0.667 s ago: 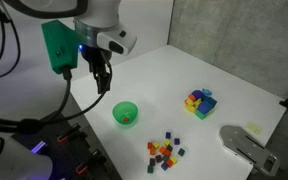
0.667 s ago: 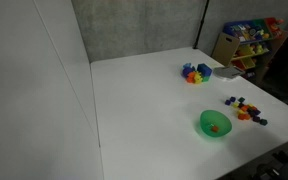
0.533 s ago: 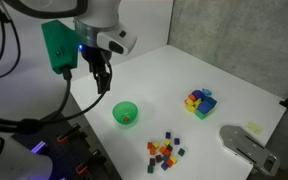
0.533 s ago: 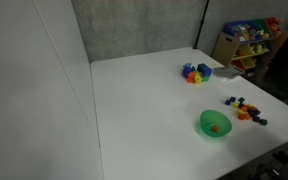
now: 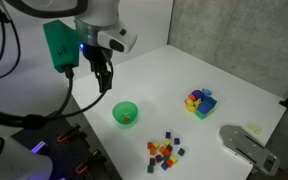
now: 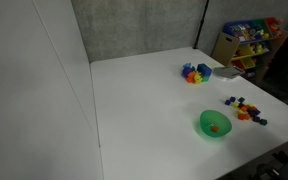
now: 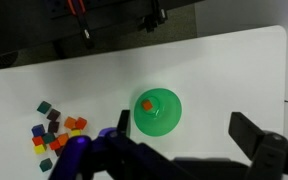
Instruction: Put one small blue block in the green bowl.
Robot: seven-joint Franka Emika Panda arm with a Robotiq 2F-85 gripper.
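Observation:
The green bowl (image 5: 126, 113) stands near the table's front edge and holds one small orange block; it also shows in the other exterior view (image 6: 215, 124) and in the wrist view (image 7: 156, 110). Several small coloured blocks, some blue, lie in a loose pile (image 5: 165, 151) beside the bowl, seen also in an exterior view (image 6: 244, 108) and at the left of the wrist view (image 7: 54, 133). My gripper (image 5: 103, 80) hangs open and empty above the table, up and to the left of the bowl. In the wrist view its fingers (image 7: 184, 128) straddle the bowl from high above.
A stack of larger coloured blocks (image 5: 199, 102) sits farther back on the white table (image 5: 214, 75). A grey device (image 5: 246, 146) lies at the table's near right corner. Shelves with toys (image 6: 246, 40) stand beyond the table.

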